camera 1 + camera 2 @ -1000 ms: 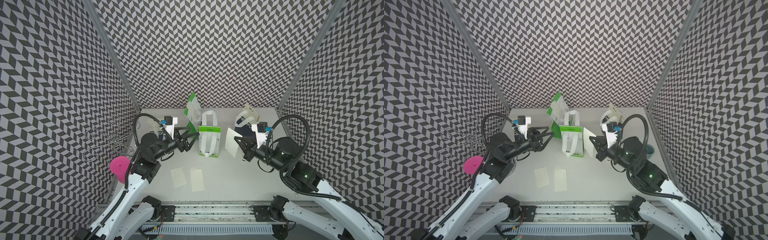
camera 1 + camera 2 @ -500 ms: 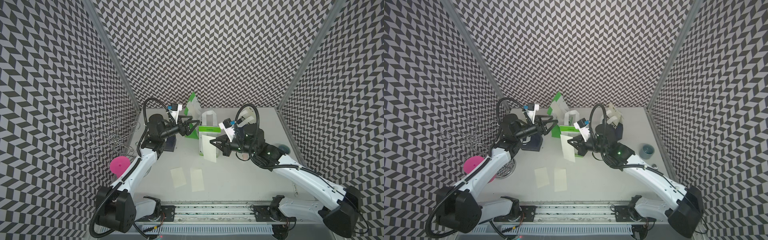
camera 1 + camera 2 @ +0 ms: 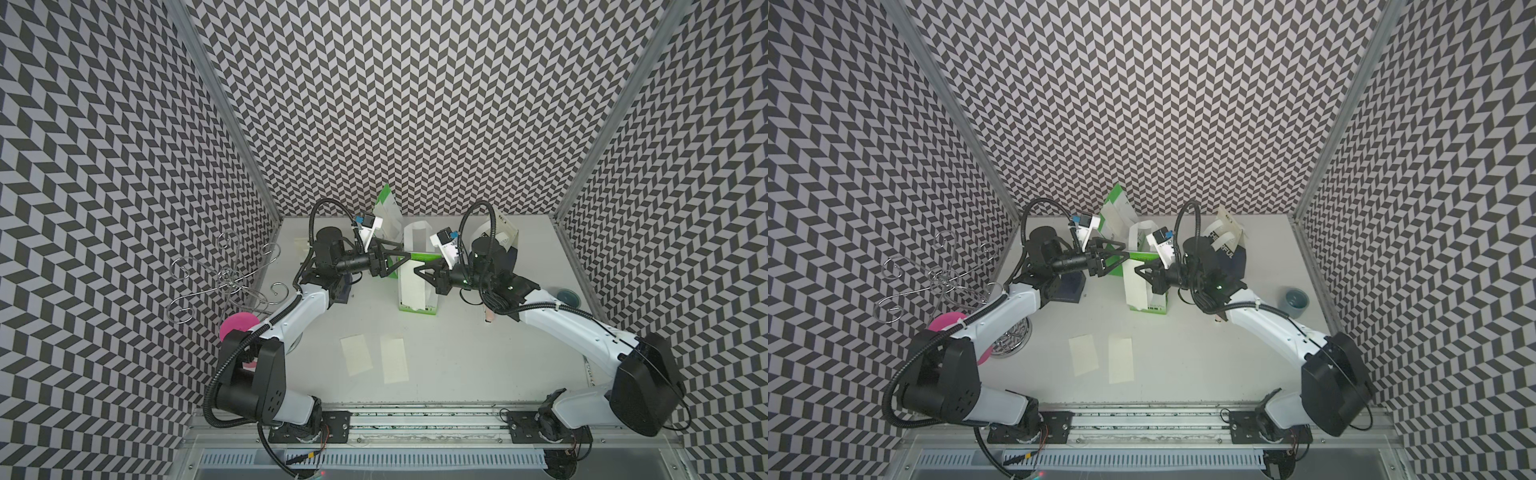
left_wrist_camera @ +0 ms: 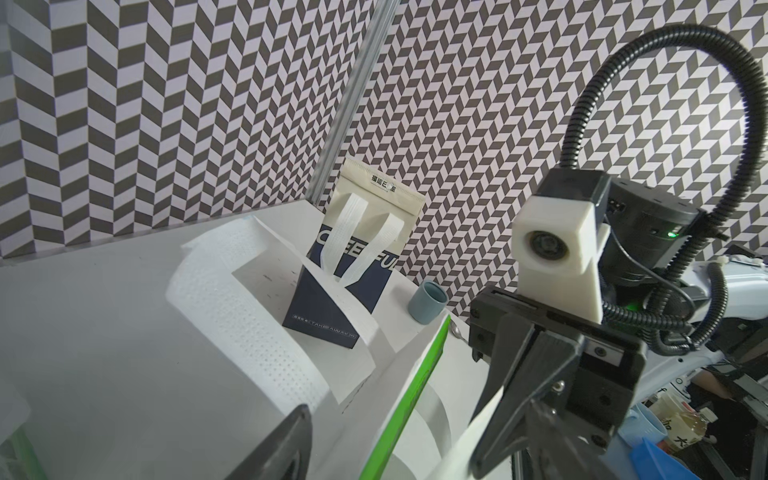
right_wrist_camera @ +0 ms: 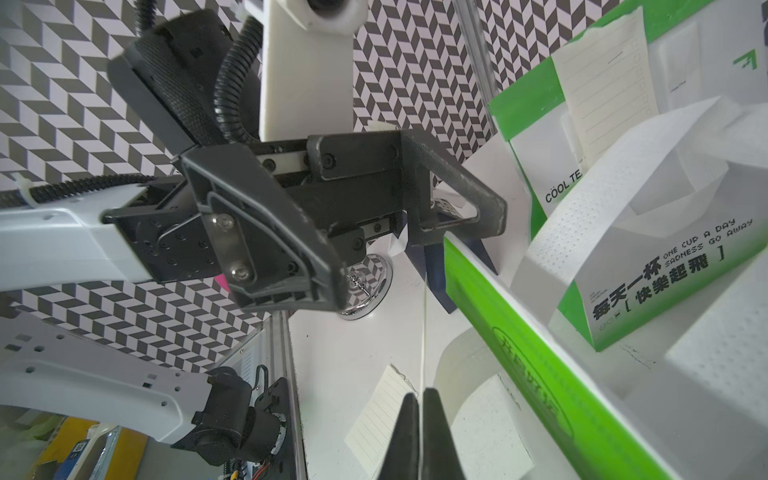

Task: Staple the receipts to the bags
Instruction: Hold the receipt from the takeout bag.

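Mid-table, green-and-white bag (image 3: 415,308) stands upright — left gripper (image 3: 406,255) spread, straddling its top rim; right gripper (image 3: 417,270) pinches a receipt (image 3: 410,289) hanging against the bag's front. Two loose receipts (image 3: 356,355) lie flat, apart, nearer the front.

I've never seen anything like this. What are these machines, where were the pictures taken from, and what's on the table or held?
These are two robot arms mounted at the front of a table. Two pictures look down from overhead; the other two come from a camera on each arm's wrist. The right arm has its jaws shut on a receipt, held up in front of a standing green-and-white bag. The left arm has its jaws open at that bag's top edge. Two more receipts lie flat nearer the front; a navy bag stands further back.
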Motion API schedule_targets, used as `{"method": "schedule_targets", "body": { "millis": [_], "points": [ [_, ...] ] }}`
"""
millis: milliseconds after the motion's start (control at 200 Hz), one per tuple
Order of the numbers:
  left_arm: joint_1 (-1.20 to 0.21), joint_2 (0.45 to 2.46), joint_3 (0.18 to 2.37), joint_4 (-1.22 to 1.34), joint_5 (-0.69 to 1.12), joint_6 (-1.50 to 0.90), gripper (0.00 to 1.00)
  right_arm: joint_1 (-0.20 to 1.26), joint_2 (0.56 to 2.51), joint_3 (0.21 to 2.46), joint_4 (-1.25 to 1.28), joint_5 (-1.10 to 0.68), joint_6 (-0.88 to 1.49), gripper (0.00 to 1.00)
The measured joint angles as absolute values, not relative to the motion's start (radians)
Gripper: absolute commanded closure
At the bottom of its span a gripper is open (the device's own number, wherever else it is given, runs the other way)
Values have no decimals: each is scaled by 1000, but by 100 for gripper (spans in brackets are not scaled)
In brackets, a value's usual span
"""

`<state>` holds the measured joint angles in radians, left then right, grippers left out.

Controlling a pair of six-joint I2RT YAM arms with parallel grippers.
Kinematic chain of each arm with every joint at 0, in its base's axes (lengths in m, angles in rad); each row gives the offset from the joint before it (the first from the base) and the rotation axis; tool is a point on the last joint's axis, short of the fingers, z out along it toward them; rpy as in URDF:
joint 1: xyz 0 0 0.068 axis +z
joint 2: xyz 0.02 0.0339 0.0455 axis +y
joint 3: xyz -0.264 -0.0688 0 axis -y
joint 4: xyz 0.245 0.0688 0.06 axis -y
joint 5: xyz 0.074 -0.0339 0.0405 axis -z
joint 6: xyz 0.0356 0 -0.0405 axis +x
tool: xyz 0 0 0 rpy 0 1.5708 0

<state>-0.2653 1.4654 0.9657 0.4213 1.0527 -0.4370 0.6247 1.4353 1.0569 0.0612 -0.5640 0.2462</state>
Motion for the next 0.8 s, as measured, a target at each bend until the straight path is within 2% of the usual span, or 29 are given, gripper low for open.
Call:
{"method": "schedule_targets", "body": {
  "millis": [315, 491, 801],
  "points": [
    [-288, 1471, 967, 393, 1068, -375, 41, 611, 1443, 1081, 62, -542, 232, 100],
    [-294, 1469, 967, 355, 1058, -332, 45, 606, 1444, 1090, 55, -527, 220, 100],
    [-301, 1457, 976, 285, 1026, -279, 47, 605, 1447, 1112, 4, -494, 162, 100]
  ]
}}
